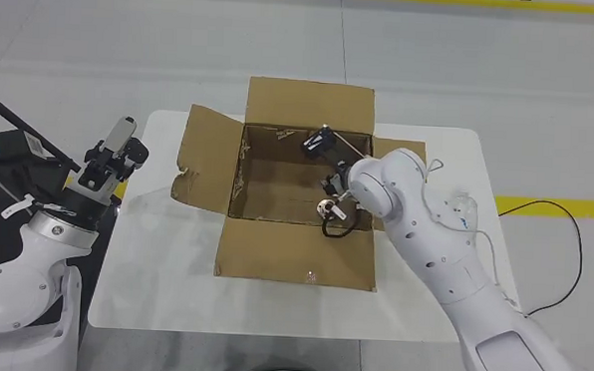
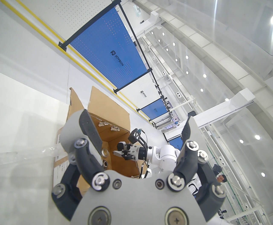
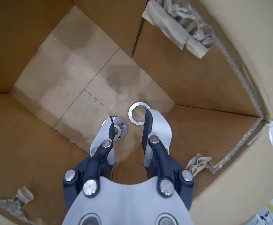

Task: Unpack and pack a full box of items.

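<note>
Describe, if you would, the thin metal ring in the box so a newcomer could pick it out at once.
Look into the open cardboard box on the table, at the floor corner below the right hand. Two metal parts lie there side by side. The ring is the flat, thin hoop with a wide opening; the thicker disc beside it has a small bore and bolt holes.

1. Box [image 1: 296,253]: plain brown cardboard with darker blotches on its bottom and pale grey torn scraps [image 3: 181,32] on the walls.
2. Flange [image 3: 122,127] and ring [image 3: 138,104]: bare silver metal.
3. Right claw [image 3: 129,113] and left claw [image 2: 136,114]: silver-grey shells, black pads.
4. Counter [image 1: 173,280]: white.
5. Floor [image 1: 482,54]: light grey, yellow stripes.
</note>
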